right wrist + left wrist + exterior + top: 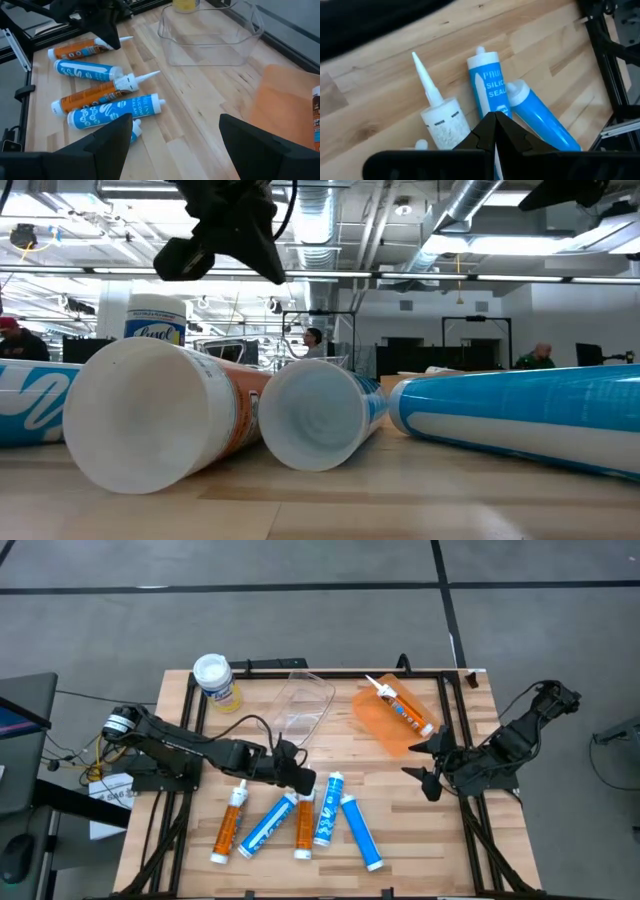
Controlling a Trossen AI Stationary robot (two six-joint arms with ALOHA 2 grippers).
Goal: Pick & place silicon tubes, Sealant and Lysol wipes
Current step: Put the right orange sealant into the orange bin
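Overhead, the left gripper (300, 780) hung with jaws pressed together, empty, directly above the cartridges (300, 825) fanned along the table's (420, 840) front edge, their long axes running roughly front to back, nozzles rearward. The right gripper (428, 768), jaws spread and empty, waited near the right edge. The left arm was nearer. The wipes (216, 680) stood upright at the rear-left corner, well apart. One blue label (492, 90) read "SILIC… SEAL…".
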